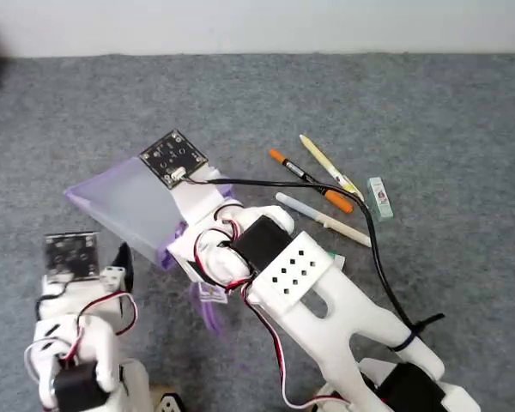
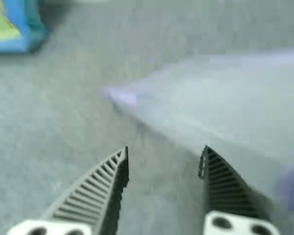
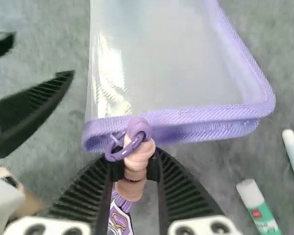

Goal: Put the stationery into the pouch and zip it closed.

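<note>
Pinching the pink zip pull [image 3: 133, 174] at one end of the pouch [image 3: 176, 63], the right hand [image 3: 134, 157] has its two ribbed fingers closed narrowly on it, one on each side. A purple ring [image 3: 116, 149] links the pull to the pouch's purple woven edge at the corner. The pouch is translucent and is held up off the grey counter [image 1: 412, 94] at its zip-pull end. Whether its zip is open or closed I cannot tell.

The left hand [image 2: 164, 164] is partly open and holds nothing. Its fingers [image 2: 110, 188] point at the pouch's long side and are close to it, though I cannot tell whether they touch. In the right wrist view one of those black fingers shows just beside the pouch, on the opposite side from the glue stick [image 3: 257, 198].

All the stationery lies on the counter outside the pouch. The glue stick, white-capped with a green body, is near the pouch's zip-pull end. Three pens lie close together farther out, with the right arm [image 1: 326, 292] between them and the pouch. They are a black pen with orange ends [image 1: 307, 178], a yellow pen [image 1: 330, 166] beyond it, and a pale pen with a light blue cap [image 1: 322, 219] nearest the arm. A small pale green item [image 1: 378, 197], too small to name, lies just past the pens and is farthest from the pouch.

A blue and green object [image 2: 10, 24] sits well apart from the pouch, beyond its pointed corner.
</note>
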You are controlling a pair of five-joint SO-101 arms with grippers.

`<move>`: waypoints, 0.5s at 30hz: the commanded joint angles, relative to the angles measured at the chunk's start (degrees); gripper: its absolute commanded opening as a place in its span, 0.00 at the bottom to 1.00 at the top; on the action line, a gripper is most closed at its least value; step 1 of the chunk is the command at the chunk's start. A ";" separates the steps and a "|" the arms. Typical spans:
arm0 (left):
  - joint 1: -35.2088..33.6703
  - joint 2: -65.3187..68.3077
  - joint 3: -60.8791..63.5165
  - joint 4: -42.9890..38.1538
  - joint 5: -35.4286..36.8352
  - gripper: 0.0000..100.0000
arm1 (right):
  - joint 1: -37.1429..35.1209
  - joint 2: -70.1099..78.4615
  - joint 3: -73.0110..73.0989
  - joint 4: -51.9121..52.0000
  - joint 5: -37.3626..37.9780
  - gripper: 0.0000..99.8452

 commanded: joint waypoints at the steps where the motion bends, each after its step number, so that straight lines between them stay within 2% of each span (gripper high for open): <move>1: -0.79 -0.53 -9.36 -0.88 3.87 0.23 | -0.48 0.40 -2.55 -2.86 0.44 0.01; 6: 7.03 -0.44 -19.21 10.46 4.92 0.23 | -0.40 2.15 -2.55 -6.81 0.44 0.01; 9: 12.84 -0.35 -22.64 16.53 9.23 0.23 | -0.40 2.07 -2.64 -7.25 0.44 0.01; 12: 16.00 -0.35 -22.29 19.43 12.48 0.23 | -0.31 1.98 -3.25 -6.55 0.26 0.01; 15: 16.62 -0.35 -20.35 18.55 12.84 0.23 | -0.40 1.98 -5.71 -4.79 0.18 0.01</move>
